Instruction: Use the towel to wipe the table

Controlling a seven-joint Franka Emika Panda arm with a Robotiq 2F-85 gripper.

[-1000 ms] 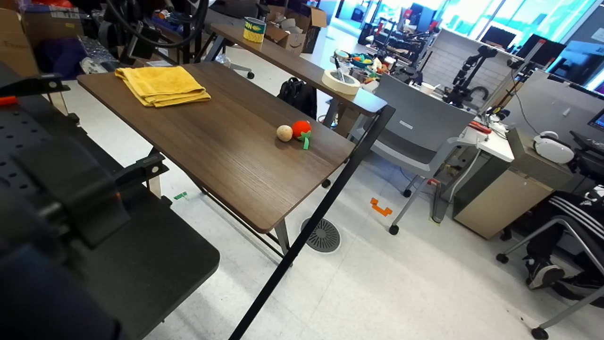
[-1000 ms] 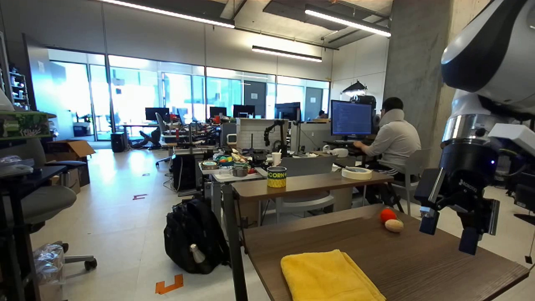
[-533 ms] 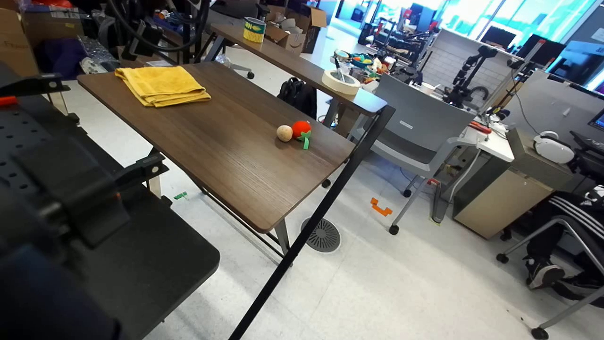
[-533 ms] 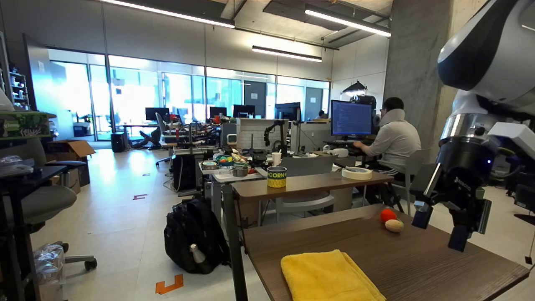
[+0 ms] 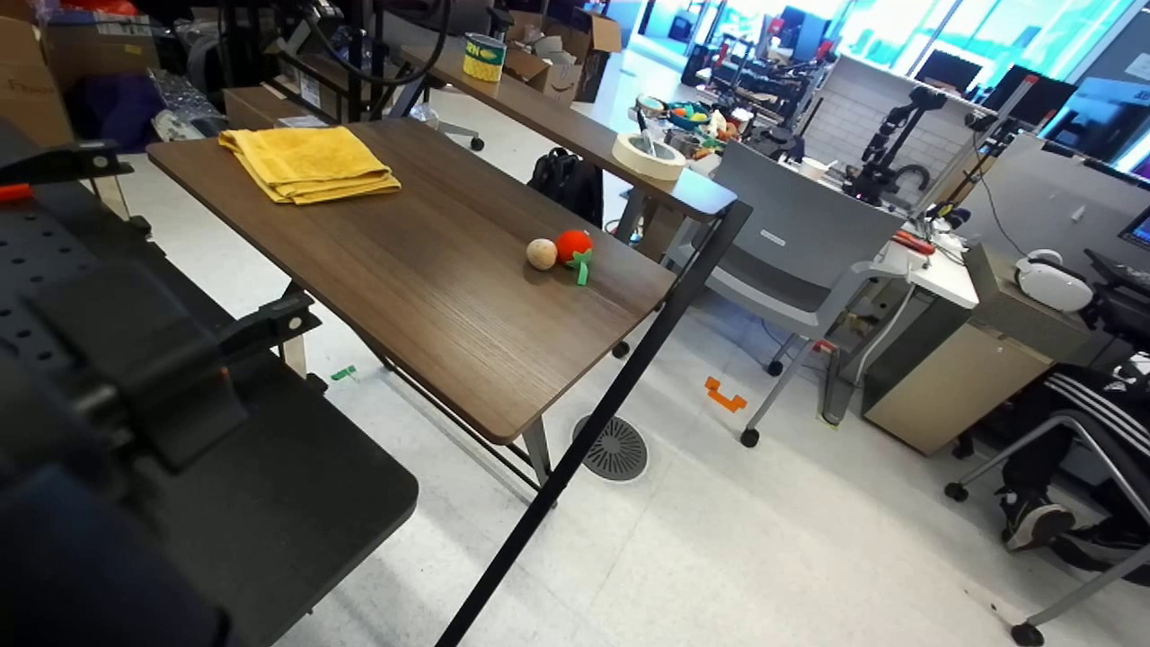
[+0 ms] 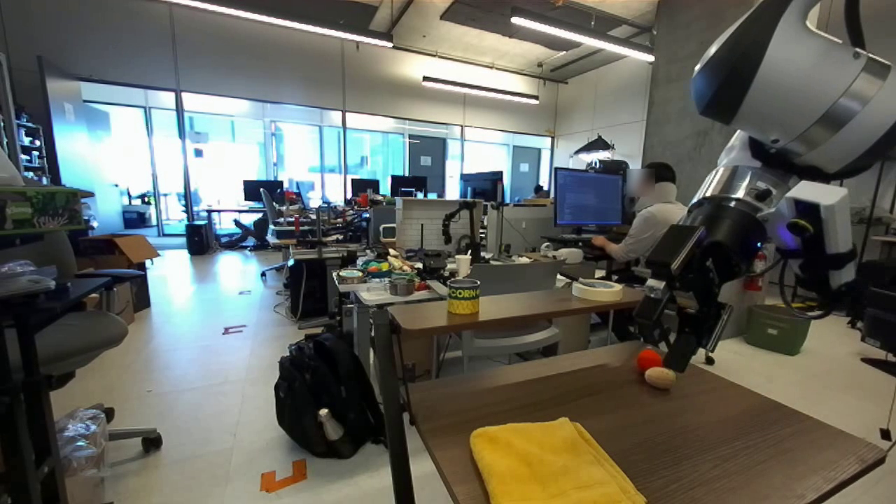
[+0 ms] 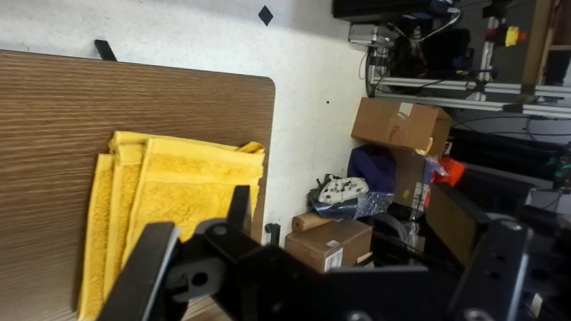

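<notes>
Standing parted, jaws partly hide the towel (image 7: 178, 196), wrist view only.

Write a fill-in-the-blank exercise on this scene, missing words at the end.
The folded towel on the table is coloured ____.
The can bears the printed word ____.
The red toy beside the tan ball has a ____ leaf-like part.
The backpack stands on the ____.

Missing words: yellow; CORN; green; floor.
</notes>
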